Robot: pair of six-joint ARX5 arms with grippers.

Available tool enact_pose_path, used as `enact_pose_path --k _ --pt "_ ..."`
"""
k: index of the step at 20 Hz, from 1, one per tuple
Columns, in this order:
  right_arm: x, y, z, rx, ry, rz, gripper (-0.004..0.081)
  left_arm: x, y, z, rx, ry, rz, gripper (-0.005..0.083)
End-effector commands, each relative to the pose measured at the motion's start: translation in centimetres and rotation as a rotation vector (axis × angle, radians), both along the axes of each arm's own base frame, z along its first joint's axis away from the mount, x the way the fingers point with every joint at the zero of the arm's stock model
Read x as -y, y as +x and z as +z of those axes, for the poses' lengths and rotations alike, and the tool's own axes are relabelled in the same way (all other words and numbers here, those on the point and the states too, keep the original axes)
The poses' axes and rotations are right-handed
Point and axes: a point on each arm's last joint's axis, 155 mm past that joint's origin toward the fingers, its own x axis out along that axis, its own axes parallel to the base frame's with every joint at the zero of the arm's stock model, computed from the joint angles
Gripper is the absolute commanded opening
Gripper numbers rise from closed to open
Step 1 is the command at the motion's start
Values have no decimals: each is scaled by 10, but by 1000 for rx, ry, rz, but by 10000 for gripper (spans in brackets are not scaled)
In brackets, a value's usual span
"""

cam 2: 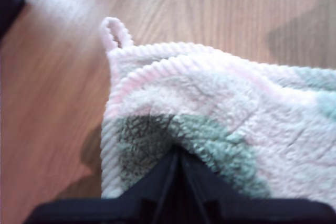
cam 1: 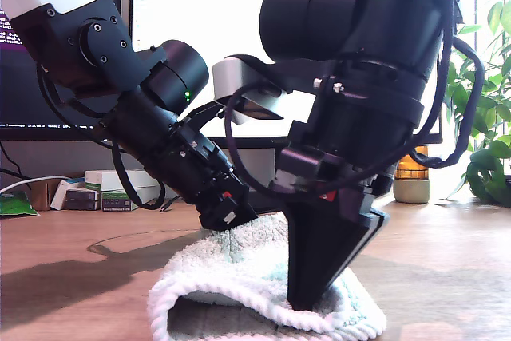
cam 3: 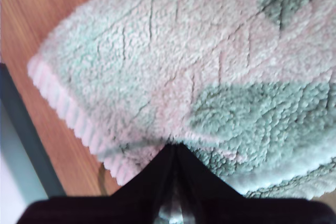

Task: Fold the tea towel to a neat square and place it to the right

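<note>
Pressing folded tea towel [cam 1: 239, 269] onto table [cam 1: 72, 277].

1. Exterior view: strong backlight from the monitor [cam 1: 231, 29] and the window at the exterior view's right; arms silhouetted.
2. Arm shadows fall on the desk [cam 1: 72, 269].
3. Both wrist views: soft, pink-tinted, overexposed.

The towel [cam 1: 239, 277] is cut off by the exterior view's bottom edge, and the two arms hide its middle. In each wrist view the towel [cam 2: 220, 108] [cam 3: 173, 66] runs past the frame, and the closed jaws cover whatever cloth lies between them. Monitor text is too small to read.
</note>
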Motion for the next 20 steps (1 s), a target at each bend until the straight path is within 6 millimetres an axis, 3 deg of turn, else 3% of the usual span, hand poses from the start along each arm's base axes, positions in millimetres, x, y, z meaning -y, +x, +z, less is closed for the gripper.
enact_pose_path --k 1,7,13,20 --pt "7 -12 -14 -43 -36 11 -12 -5 4 -12 -1 22 2 -21" --pt "5 -11 -13 -37 -30 11 -12 -4 33 12 63 -14 61 -21" --pt "1 -5 -11 -13 -12 5 -12 -4 28 19 27 -10 54 -21" --pt "-9 14 -1 51 51 -16 -12 -37 27 85 52 -24 141 -21"
